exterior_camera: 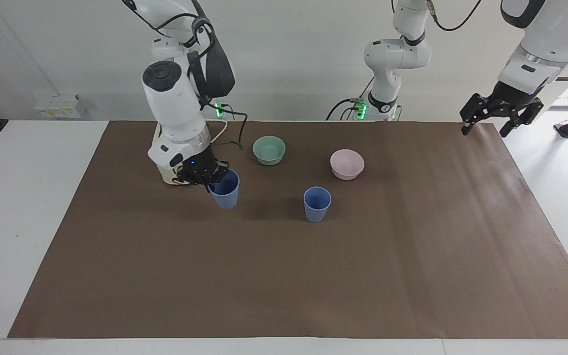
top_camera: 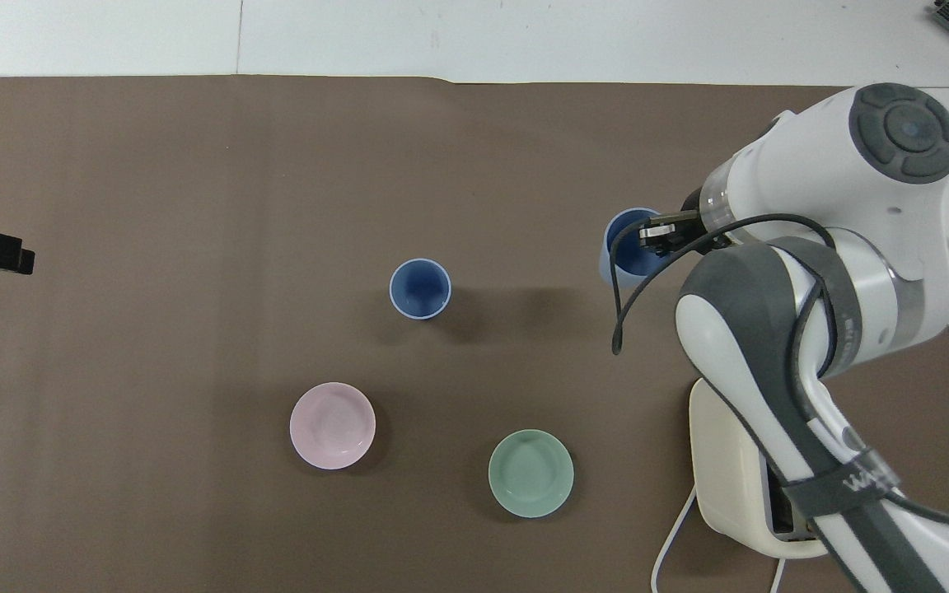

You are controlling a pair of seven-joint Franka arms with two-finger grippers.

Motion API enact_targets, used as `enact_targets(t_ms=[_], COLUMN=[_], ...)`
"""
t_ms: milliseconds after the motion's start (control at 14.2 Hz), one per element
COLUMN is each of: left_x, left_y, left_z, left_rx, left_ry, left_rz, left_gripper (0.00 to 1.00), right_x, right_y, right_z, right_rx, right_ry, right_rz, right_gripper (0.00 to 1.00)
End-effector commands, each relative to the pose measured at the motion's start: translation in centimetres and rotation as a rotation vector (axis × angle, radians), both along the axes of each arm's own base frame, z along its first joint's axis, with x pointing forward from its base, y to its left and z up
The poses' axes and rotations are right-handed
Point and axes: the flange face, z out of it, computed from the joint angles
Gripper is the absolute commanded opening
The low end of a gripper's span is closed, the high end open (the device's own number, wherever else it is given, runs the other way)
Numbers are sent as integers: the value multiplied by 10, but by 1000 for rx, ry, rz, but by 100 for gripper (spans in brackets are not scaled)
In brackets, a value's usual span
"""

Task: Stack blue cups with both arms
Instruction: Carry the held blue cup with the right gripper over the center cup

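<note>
Right gripper [exterior_camera: 211, 178] jaws pinched tight; left gripper [exterior_camera: 500, 114] jaws spread, raised.
</note>
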Motion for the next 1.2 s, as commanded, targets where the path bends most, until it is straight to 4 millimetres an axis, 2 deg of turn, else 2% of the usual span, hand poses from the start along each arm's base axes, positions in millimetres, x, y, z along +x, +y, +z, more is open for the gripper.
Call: enact_targets(t_ms=[0, 71, 212, 282, 423, 494, 564, 776, 917, 1129], left_x=[-4, -4, -5, -5, -5, -5, -5, -5, -5, -5], left_y=[2, 0, -5, -4, 1, 3, 4, 2, 2, 3], left_z=[1, 0, 0, 0, 0, 0, 0, 0, 0, 0], left_rx=[10, 9, 9, 9, 9, 9, 11, 11, 11, 11], left_ry=[-12, -4, -1, -1, -1, -1, -1, -1, -1, -1], left_rz=[-7, -9, -16, -15, -6, -3, -1, -4, -6, -2], left_gripper=[100, 100, 100, 100, 100, 100, 100, 100, 100, 100], right_x=[21, 24, 17, 14, 8, 4, 2, 2, -2, 0], right_y=[56, 69, 115, 128, 163, 185, 196, 212, 231, 235], right_z=[24, 34, 44, 47, 38, 26, 22, 3, -16, -36], right_rx=[33, 38, 52, 61, 47, 9, 6, 7, 8, 1], right_ry=[-33, -31, -44, -45, -35, -48, -52, -47, -43, -31], right_rz=[-18, -8, -15, -50, -52, -40, -47, -35, -29, -24], right_gripper=[0, 0, 0, 0, 0, 0, 0, 0, 0, 0])
